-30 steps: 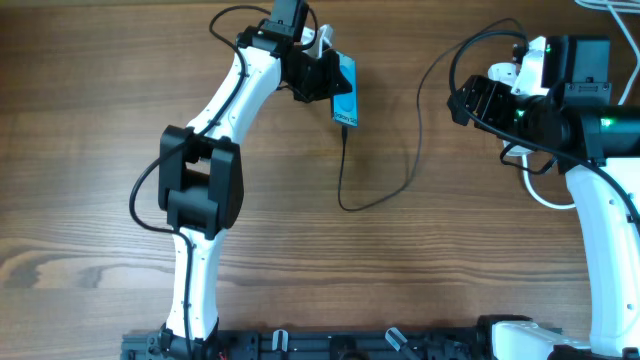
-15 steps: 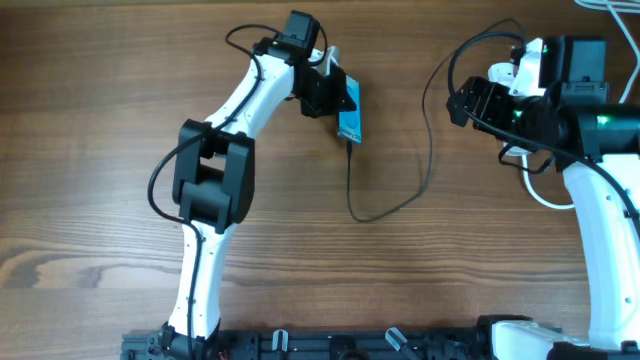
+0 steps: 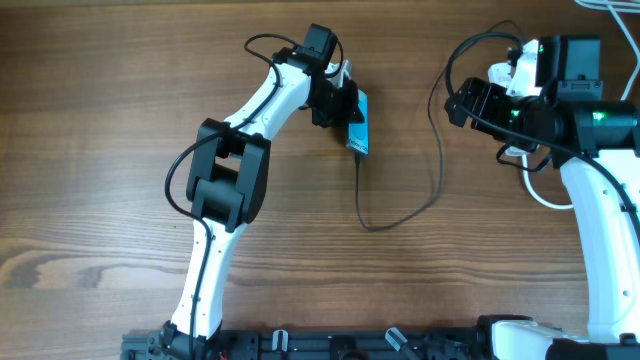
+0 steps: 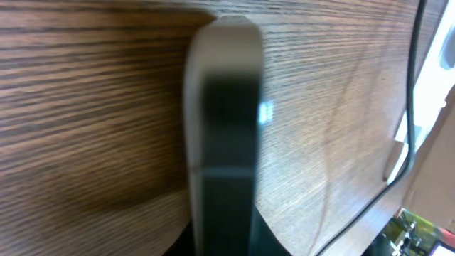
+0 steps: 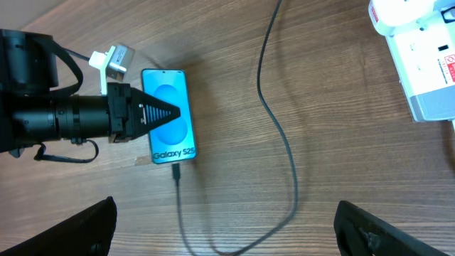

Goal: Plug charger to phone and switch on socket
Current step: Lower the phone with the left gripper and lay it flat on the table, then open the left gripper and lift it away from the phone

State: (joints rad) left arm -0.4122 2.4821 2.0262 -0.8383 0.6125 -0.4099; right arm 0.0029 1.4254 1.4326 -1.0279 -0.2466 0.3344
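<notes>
The phone [image 5: 170, 117], light blue screen up, is held tilted just over the wooden table [image 5: 234, 85]; from overhead it shows at centre back [image 3: 359, 124]. My left gripper [image 5: 158, 114] is shut on its long left edge, and the left wrist view shows the phone [image 4: 222, 121] edge-on, blurred, running out from the jaws. The charger [image 5: 277, 135], a thin black cable, has its connector tip [image 5: 175, 171] at the phone's lower end and loops across the table [image 3: 400, 215]. The white socket [image 5: 419, 57] sits at the top right. My right gripper [image 5: 226, 231] hovers open above the cable.
A small white camera mount sits on the left gripper, behind the phone. In the overhead view the right arm [image 3: 590, 190] covers most of the socket, and a thick white cord [image 3: 543, 197] curls out beside it.
My left gripper has carried the phone to the right and a little toward the front, dragging the cable's loop along. The right arm has stayed still.
</notes>
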